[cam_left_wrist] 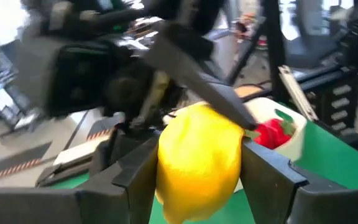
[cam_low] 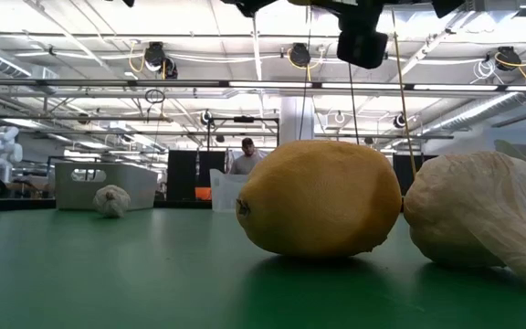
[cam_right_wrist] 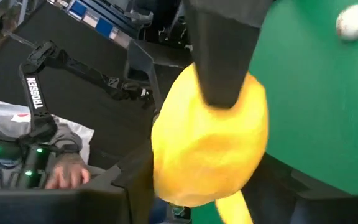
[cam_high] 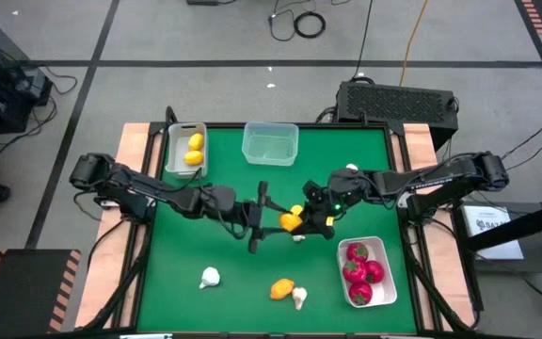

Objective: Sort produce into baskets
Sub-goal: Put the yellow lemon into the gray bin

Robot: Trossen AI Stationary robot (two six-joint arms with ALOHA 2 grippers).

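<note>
A: We note both grippers meeting mid-table over the green felt-like mat [cam_high: 186, 273]. The left gripper [cam_left_wrist: 194, 180] has its dark fingers on either flank of a smooth, egg-shaped yellow lemon [cam_left_wrist: 199, 158], touching it on both sides.

B: Agreed. The right gripper [cam_right_wrist: 225, 118] is on the same lemon; one dark, blunt finger lies across its matte skin. We cannot tell whether that pair is pressing or merely resting.

A: Placement: from table centre, the narrow grey-white bin [cam_high: 186, 149] sits at about 10 o'clock with two lemons inside. The clear squarish tub [cam_high: 270, 143] is at 12 o'clock.

B: The white rounded tray [cam_high: 366, 272] is at about 4 o'clock, holding four glossy red round fruits [cam_high: 359, 271] with green tops.

A: Loose items: a white, lumpy garlic bulb [cam_high: 210, 278] at 7 o'clock; an orange-yellow lemon [cam_high: 282, 288] touching another bulb [cam_high: 299, 298] near 6 o'clock.

B: In the low view, that lemon's surface shows faintly dimpled, the bulb beside it papery and ridged.
</note>
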